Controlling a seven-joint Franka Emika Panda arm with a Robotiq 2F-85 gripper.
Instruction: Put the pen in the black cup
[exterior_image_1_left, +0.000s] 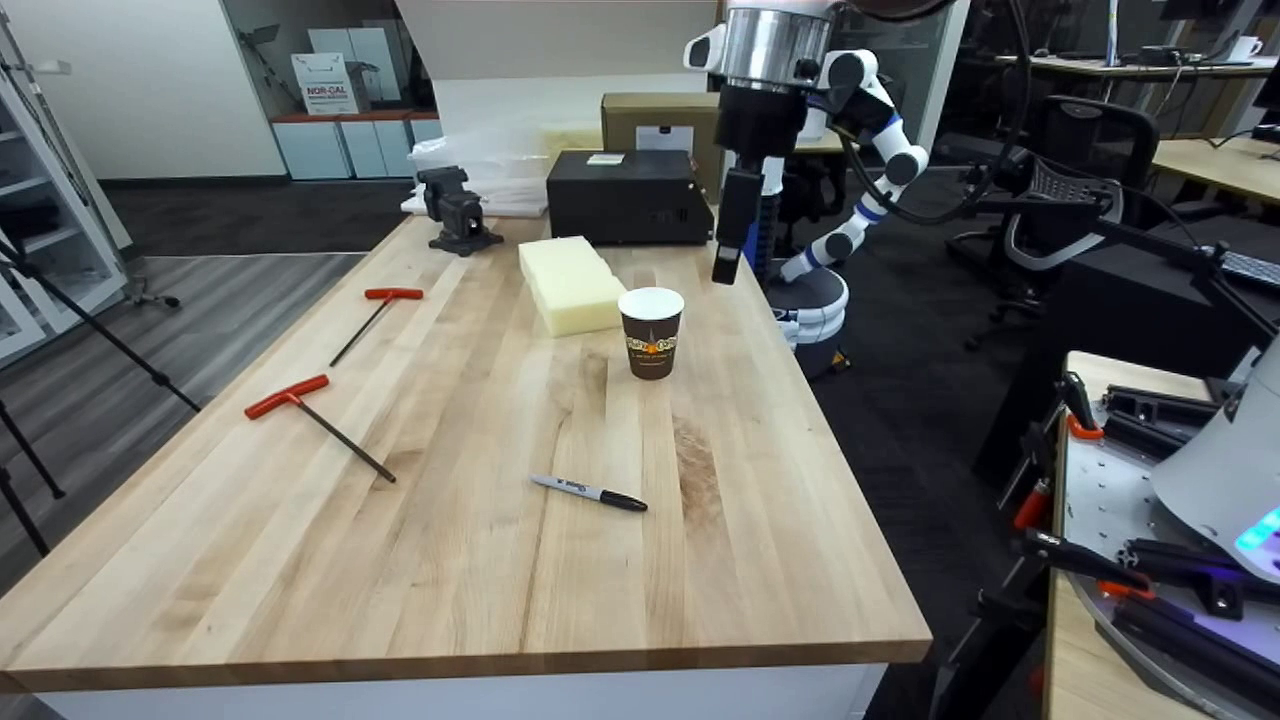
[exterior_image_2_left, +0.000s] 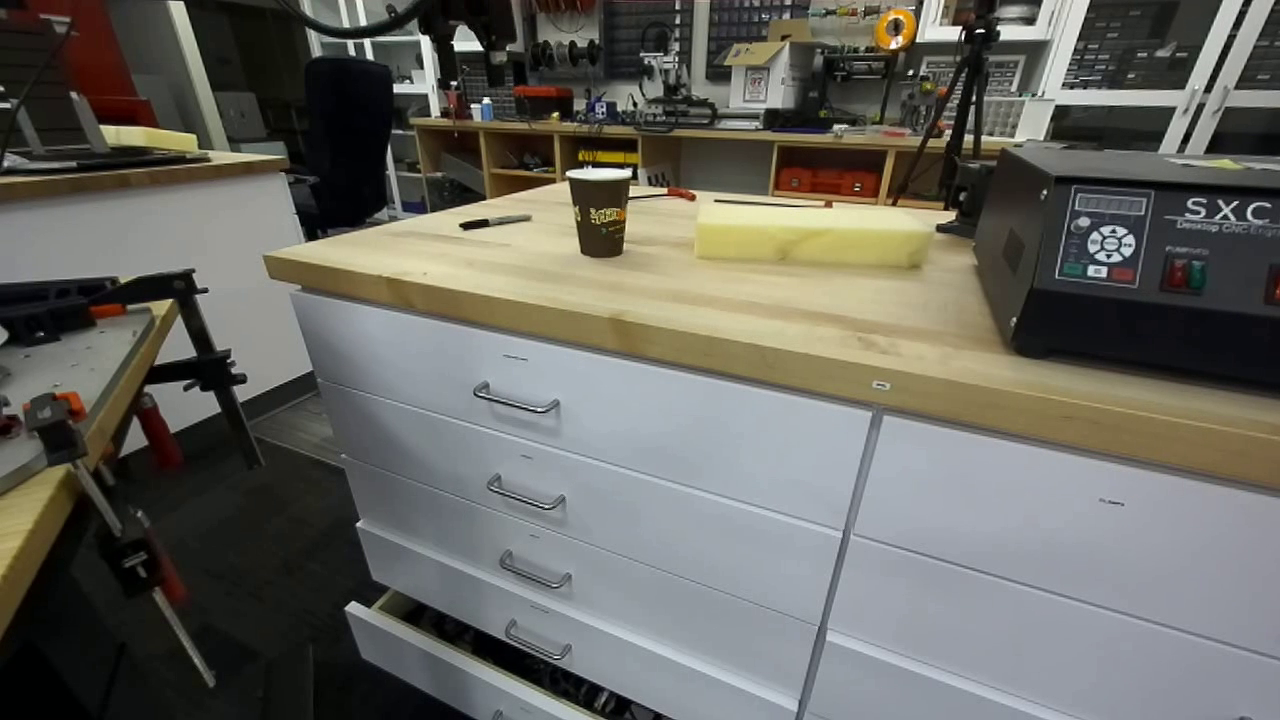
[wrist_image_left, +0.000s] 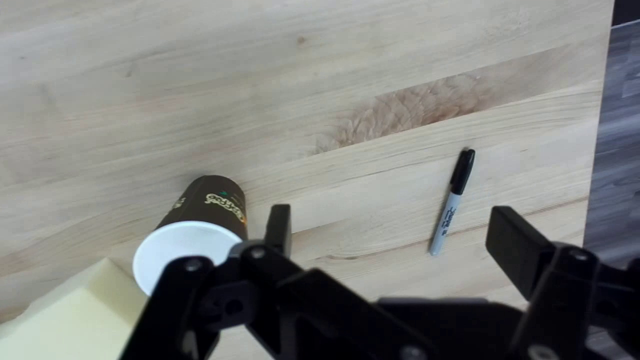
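Observation:
The pen (exterior_image_1_left: 588, 492) is a grey marker with a black cap, lying flat on the wooden table. It also shows in an exterior view (exterior_image_2_left: 495, 222) and the wrist view (wrist_image_left: 452, 200). The black cup (exterior_image_1_left: 651, 340), dark brown with a white rim, stands upright between the pen and the foam block; it also shows in an exterior view (exterior_image_2_left: 601, 215). In the wrist view the cup (wrist_image_left: 207, 200) is at the lower left, partly behind a finger. My gripper (wrist_image_left: 395, 240) is open and empty, high above the table. In an exterior view the gripper (exterior_image_1_left: 725, 268) hangs high to the right of the cup.
A pale yellow foam block (exterior_image_1_left: 572, 285) lies beside the cup. Two red-handled T-shaped tools (exterior_image_1_left: 340, 440) (exterior_image_1_left: 362, 330) lie along one table side. A black box (exterior_image_1_left: 630, 197) and a small black vise (exterior_image_1_left: 456, 210) stand at the table's far end.

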